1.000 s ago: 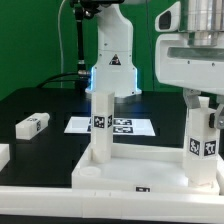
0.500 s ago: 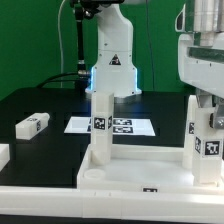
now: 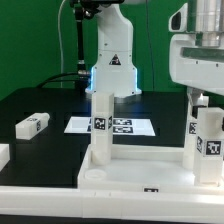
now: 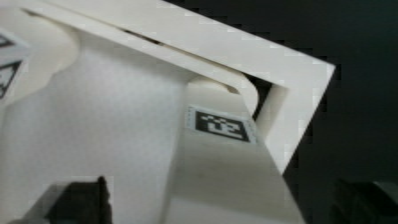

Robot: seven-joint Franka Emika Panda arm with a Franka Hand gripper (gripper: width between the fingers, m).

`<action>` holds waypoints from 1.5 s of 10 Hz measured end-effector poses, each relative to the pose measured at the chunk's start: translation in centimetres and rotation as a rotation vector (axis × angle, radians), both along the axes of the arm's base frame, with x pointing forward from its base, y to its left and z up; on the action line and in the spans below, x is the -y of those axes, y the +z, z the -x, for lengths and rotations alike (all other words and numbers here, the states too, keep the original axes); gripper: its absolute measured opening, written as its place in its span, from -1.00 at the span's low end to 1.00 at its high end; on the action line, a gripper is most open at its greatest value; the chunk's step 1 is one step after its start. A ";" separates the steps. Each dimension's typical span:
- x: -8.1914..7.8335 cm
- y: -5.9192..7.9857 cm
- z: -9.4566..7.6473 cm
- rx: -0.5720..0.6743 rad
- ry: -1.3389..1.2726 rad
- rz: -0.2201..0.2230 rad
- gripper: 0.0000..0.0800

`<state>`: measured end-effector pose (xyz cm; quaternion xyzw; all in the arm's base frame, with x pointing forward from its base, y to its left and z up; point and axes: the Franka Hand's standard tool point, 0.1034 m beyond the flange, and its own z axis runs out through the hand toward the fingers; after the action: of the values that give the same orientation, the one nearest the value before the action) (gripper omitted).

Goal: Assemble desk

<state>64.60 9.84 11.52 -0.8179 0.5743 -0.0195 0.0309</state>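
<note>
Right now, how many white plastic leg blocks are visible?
5: an upright leg at the exterior view's left of the white rimmed desk top, two more upright legs at its right; a loose leg on the black table; a cut-off block, probably another, at the left edge.

Exterior view: bright, diffuse light with no evident single source. The white desk top [image 3: 130, 172] and the upright leg [image 3: 100, 125] verge on overexposure, their edges shown only by faint grey shading. The black table [image 3: 50, 105] swallows nearly all shadow. A blue glow edges my base [image 3: 112, 75]. My gripper [image 3: 207, 105], nearest the lens, is soft and cropped by the frame. Wrist view: dimmer, coarse and blurred throughout. The tag [image 4: 221, 124] is smeared, and my fingers [image 4: 71, 200] are dark blobs.
</note>
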 end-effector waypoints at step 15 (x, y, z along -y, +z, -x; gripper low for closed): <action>0.1 0.1 -0.2 0.018 1.216 0.130 0.62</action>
<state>64.82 9.73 11.58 -0.9991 0.0019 -0.0403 -0.0088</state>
